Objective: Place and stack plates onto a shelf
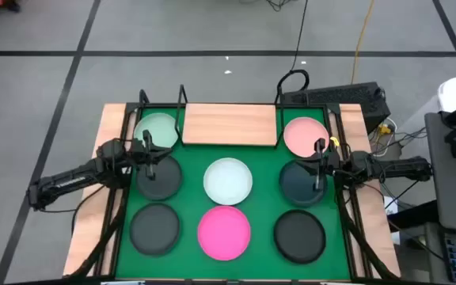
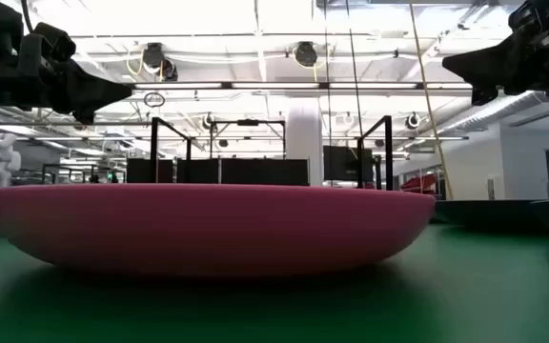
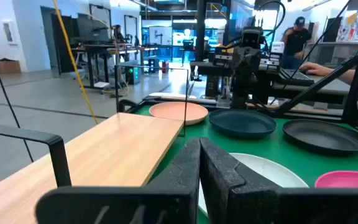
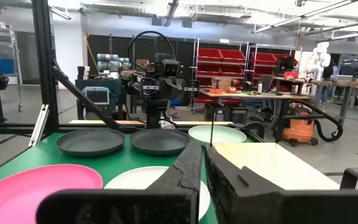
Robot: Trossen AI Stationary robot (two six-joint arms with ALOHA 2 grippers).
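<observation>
Your left gripper (image 1: 150, 158) hangs over the far-left dark plate (image 1: 158, 177), fingers pressed together, holding nothing. Your right gripper (image 1: 318, 168) sits likewise, closed and empty, over the far-right dark plate (image 1: 302, 184). The shelf (image 1: 229, 124) lies bare at the far edge, between the mint plate (image 1: 157, 127) and pink plate (image 1: 304, 134).
</observation>
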